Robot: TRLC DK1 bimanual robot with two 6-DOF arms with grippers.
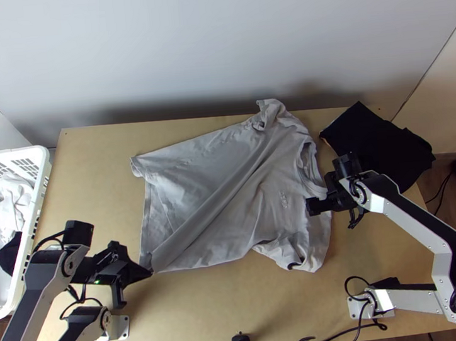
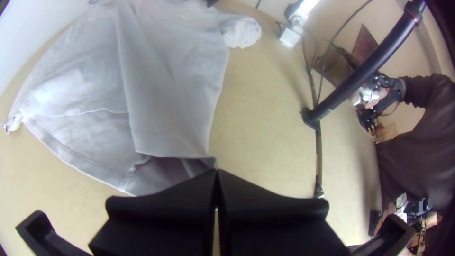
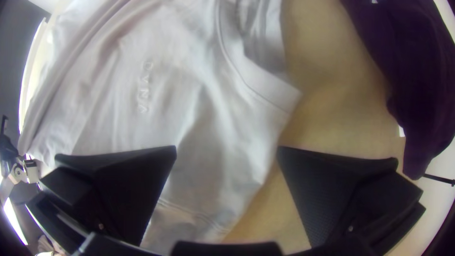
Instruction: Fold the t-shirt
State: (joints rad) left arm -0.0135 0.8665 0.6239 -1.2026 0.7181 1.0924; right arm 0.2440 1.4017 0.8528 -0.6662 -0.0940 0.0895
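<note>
The light grey t-shirt (image 1: 230, 195) lies spread on the table with a long diagonal crease, its collar towards the right and its hem at the left. My left gripper (image 1: 149, 271) is at the shirt's near left hem corner; in the left wrist view the left gripper (image 2: 216, 174) is shut on that corner, and the shirt (image 2: 170, 85) stretches away from it. My right gripper (image 1: 312, 207) is over the shirt near the collar. In the right wrist view the right gripper (image 3: 226, 150) stands open, with the shirt (image 3: 189, 123) below and between its fingers.
A black cloth (image 1: 381, 146) lies at the table's back right corner. A white basket (image 1: 38, 204) holding white and black cloths stands at the left edge. Bare wood (image 1: 238, 302) borders the shirt's near side. A dark pole (image 2: 369, 66) rises near the table's front edge.
</note>
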